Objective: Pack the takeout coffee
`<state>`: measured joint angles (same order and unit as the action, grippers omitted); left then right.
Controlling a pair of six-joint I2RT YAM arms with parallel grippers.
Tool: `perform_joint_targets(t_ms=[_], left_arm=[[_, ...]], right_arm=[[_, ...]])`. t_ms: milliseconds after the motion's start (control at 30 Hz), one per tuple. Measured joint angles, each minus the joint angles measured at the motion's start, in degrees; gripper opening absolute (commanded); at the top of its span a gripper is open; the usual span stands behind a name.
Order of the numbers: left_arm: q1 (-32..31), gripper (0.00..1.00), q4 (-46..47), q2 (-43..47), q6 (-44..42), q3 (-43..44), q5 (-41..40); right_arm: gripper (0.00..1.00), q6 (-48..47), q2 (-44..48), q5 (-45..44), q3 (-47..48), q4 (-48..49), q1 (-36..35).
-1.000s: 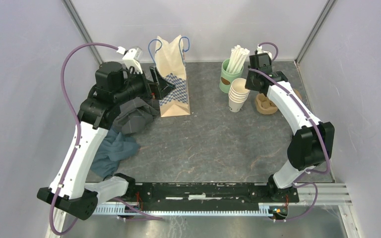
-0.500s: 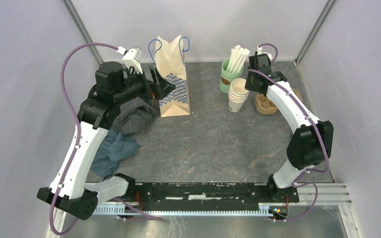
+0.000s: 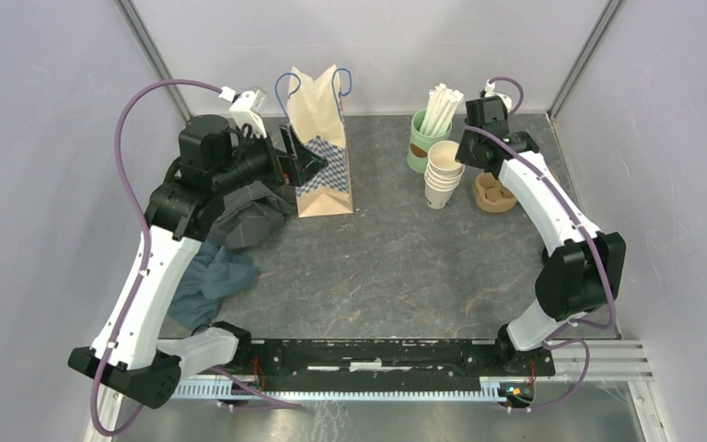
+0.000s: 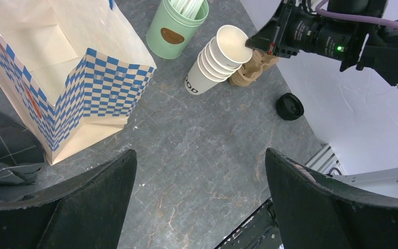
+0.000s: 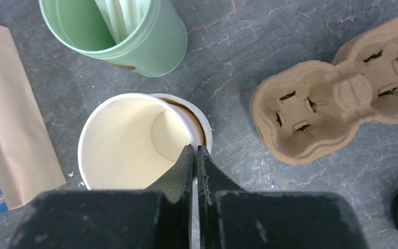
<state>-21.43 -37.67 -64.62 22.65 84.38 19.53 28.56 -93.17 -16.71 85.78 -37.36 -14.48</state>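
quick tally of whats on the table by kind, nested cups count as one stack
paper bag: 1
green cup of straws: 1
stack of white paper cups: 1
brown pulp carrier: 1
black lid: 1
cloths: 2, a grey cloth and a teal cloth
total: 7

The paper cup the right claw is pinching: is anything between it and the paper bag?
Nothing visible. The right gripper pinches the rim of the top cup; only bare table lies between it and the paper bag. The green straw cup stands just behind that path.
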Motion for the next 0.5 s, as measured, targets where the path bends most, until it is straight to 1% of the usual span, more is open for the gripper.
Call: perform_joint_targets(t_ms=[200, 333, 400, 500], left_arm=[[-0.3, 1.00, 0.0, 0.0, 0.0, 0.0, 0.0], [-0.4, 1.00, 0.0, 0.0, 0.0, 0.0, 0.0], [-0.6, 1.00, 0.0, 0.0, 0.0, 0.0, 0.0], [-0.9, 1.00, 0.0, 0.0, 0.0, 0.0, 0.0]], right_arm=[[0.00, 0.7, 2.6, 0.4, 1.1, -0.2, 0.4], [0.00, 0.5, 4.3, 1.4, 4.4, -1.3, 0.6], [0.00, -0.4, 5.2, 2.0, 5.8, -1.3, 0.6], [0.00, -4.2, 8.4, 3.6, 6.6, -1.3, 0.3]])
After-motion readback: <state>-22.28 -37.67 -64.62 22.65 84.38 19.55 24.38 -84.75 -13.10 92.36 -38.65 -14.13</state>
